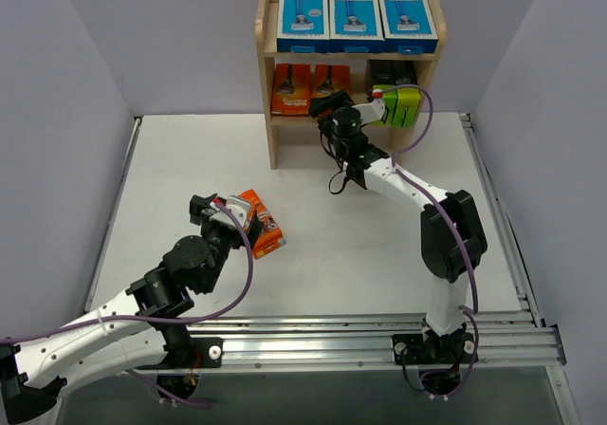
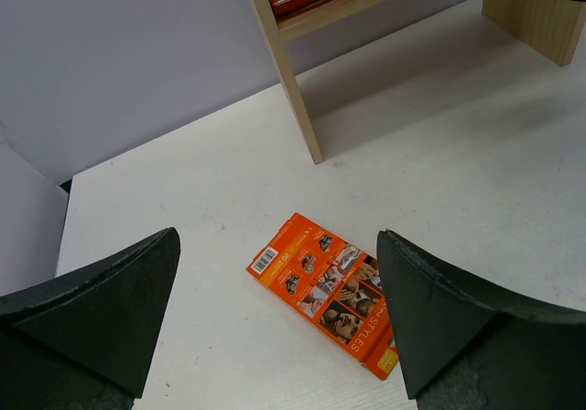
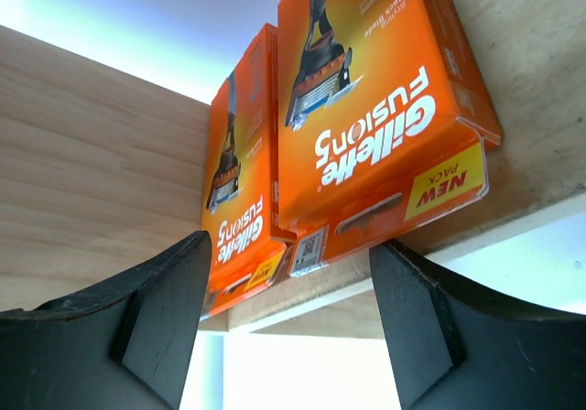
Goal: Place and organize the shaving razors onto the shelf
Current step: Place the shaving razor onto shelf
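Note:
The wooden shelf [image 1: 268, 112] stands at the back. Three blue-and-white razor boxes [image 1: 354, 19] line its top tier. Two orange packs [image 1: 310, 85] and black-and-lime boxes [image 1: 402, 105] sit on the middle tier. One orange pack [image 1: 261, 221] lies flat on the table. My left gripper [image 1: 220, 207] is open well above the table, and the pack [image 2: 330, 286] shows between the fingers [image 2: 439, 309] of this gripper [image 2: 276, 238]. My right gripper [image 1: 324, 105] is open and empty in front of the two shelved orange packs [image 3: 366, 117], its fingers [image 3: 412, 318] just below them.
The shelf's left side panel [image 2: 291, 71] reaches the table ahead of the left gripper. Grey walls enclose the table at the left, back and right. A metal rail [image 1: 360, 335] runs along the near edge by the arm bases.

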You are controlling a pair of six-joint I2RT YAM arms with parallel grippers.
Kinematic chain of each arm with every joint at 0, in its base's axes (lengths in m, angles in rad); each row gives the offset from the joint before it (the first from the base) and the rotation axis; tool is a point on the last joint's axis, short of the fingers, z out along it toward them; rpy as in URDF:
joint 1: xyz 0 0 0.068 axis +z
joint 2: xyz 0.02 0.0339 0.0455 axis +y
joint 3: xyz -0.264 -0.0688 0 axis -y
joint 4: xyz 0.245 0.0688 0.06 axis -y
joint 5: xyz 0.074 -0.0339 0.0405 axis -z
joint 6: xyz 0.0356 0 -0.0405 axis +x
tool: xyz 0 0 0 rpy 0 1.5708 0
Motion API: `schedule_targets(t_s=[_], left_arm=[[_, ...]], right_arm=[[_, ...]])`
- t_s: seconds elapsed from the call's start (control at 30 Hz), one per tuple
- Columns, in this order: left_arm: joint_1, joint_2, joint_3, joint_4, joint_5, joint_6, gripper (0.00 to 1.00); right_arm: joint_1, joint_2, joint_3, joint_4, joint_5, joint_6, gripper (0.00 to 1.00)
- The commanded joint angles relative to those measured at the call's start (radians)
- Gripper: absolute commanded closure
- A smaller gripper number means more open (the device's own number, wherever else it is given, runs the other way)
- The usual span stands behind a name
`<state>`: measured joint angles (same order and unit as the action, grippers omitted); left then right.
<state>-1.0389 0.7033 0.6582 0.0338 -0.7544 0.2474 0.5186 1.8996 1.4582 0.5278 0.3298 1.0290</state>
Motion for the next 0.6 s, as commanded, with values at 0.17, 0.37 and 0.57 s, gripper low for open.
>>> schedule_targets(t_s=[0.17,0.37,0.57], left_arm=[[-0.003,-0.007,0.015,0.035,0.000,0.004,0.02],[-0.003,-0.004,0.018,0.031,0.001,0.006,0.03],[-0.003,-0.004,0.015,0.034,-0.002,0.010,0.02]], right_arm=[[0.006,-0.083,-0.048,-0.132,-0.041,0.008,0.38],[-0.003,-0.125,-0.108,-0.123,-0.035,0.023,0.50],[-0.005,-0.114,-0.108,-0.075,-0.040,0.032,0.53]])
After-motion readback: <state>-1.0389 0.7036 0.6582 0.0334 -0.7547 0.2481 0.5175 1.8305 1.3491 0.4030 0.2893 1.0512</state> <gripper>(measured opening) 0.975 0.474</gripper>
